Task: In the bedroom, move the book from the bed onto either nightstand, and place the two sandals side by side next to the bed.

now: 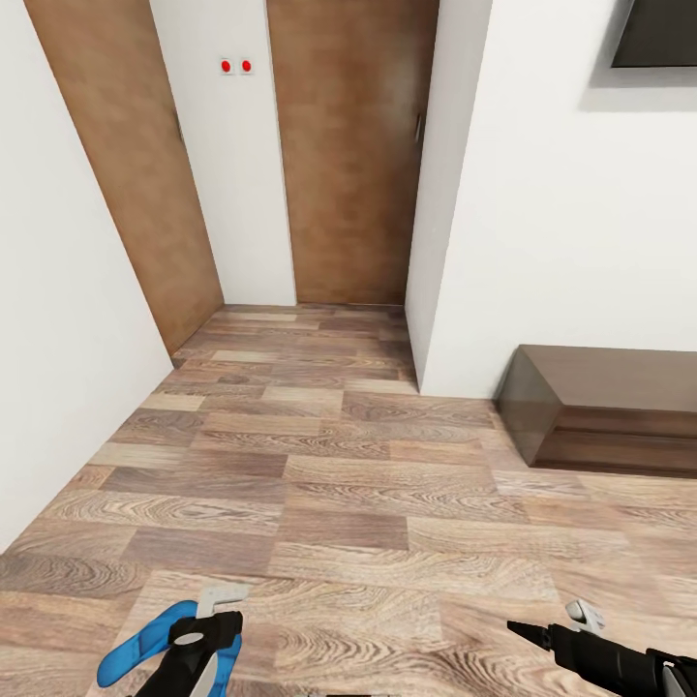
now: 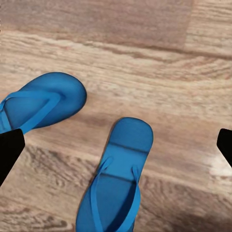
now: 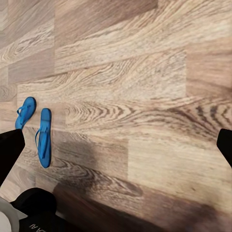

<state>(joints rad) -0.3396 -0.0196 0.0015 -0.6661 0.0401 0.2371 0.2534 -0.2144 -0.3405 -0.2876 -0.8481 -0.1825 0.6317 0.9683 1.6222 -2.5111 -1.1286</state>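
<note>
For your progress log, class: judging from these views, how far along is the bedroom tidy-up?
Done: nothing confirmed; both sandals lie on the wood floor, near each other but angled apart. In hand: the left claw hovers open over them, holding nothing; the right claw is open too. Left: aligning the sandals by the bed, moving the book.

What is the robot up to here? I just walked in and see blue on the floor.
Both blue sandals lie on the wood floor under the left gripper, whose fingers are spread and holding nothing. The right gripper hangs open over bare planks. Brown doors and a low dark cabinet are ahead.
</note>
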